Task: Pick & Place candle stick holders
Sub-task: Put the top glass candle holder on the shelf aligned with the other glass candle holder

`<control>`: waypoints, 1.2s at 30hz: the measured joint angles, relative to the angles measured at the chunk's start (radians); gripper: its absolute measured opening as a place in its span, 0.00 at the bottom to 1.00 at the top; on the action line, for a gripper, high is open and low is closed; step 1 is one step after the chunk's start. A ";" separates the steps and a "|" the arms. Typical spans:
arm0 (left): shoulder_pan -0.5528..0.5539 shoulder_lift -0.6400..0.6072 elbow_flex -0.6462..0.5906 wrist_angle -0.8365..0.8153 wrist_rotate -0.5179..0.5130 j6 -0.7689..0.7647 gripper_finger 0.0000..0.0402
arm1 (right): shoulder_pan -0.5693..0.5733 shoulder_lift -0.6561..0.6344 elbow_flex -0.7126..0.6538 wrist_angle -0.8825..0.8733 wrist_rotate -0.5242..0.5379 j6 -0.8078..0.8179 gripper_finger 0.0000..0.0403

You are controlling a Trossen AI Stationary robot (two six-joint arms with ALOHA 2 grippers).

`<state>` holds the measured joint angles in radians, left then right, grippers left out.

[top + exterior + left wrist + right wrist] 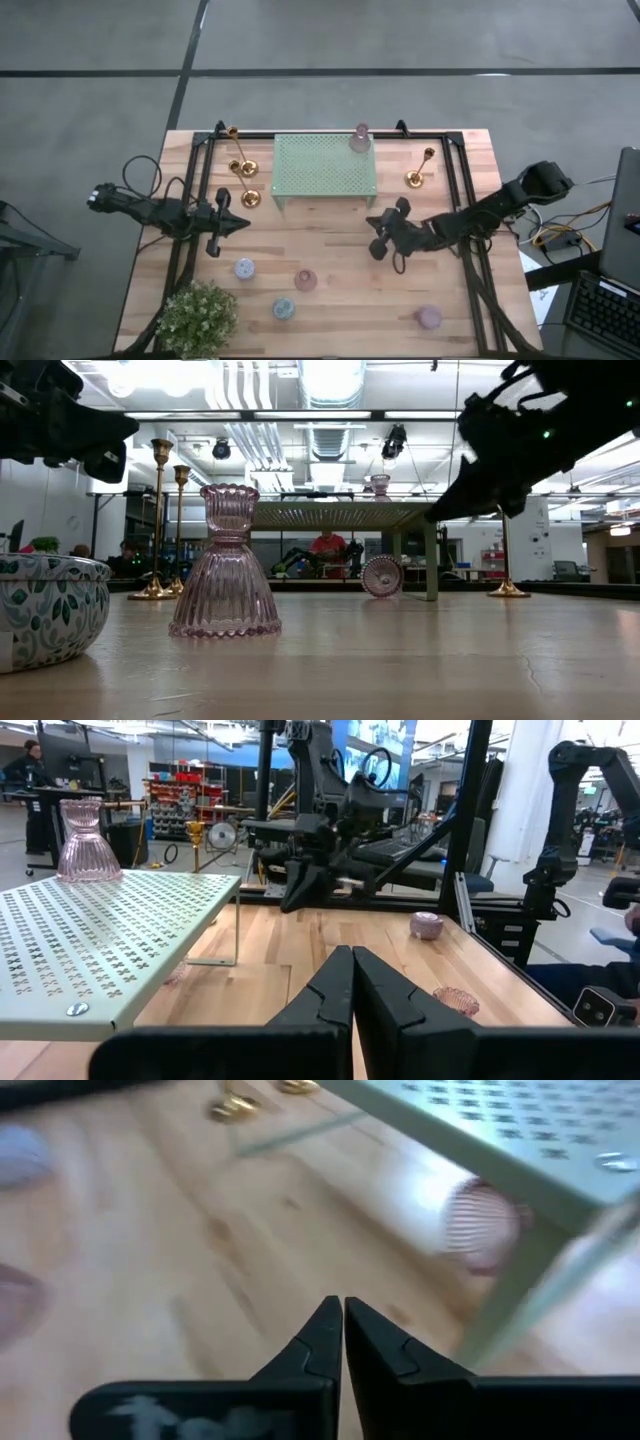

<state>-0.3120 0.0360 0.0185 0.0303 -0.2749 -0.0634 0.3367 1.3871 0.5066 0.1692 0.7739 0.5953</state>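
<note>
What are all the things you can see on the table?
rack: one, mint green, back middle
gold candlesticks: three, shiny gold, two left of the rack, one right
small holders: six, pink, blue, lilac; one on the rack, one lying under it, four near the front
plant: one, green, front left corner
table: one, wood
left pincer: shut, empty, front left of the rack
right pincer: shut, empty, front right of the rack
</note>
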 joint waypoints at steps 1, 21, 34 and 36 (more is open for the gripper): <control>0.000 0.000 0.000 0.000 0.000 0.000 0.02 | 0.001 0.011 0.011 -0.039 0.026 0.014 0.02; 0.000 0.000 0.000 0.000 0.000 0.000 0.02 | -0.031 -0.227 -0.180 -0.267 0.133 0.039 0.02; 0.000 0.000 0.000 0.000 0.000 0.000 0.02 | -0.332 -0.552 -0.339 -0.057 -0.254 -0.349 0.02; 0.000 0.000 0.000 0.000 0.000 0.000 0.02 | -0.387 -0.571 -0.344 -0.054 -0.253 -0.364 0.02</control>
<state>-0.3119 0.0361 0.0185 0.0303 -0.2749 -0.0635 -0.0505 0.8163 0.1625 0.1152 0.5206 0.2316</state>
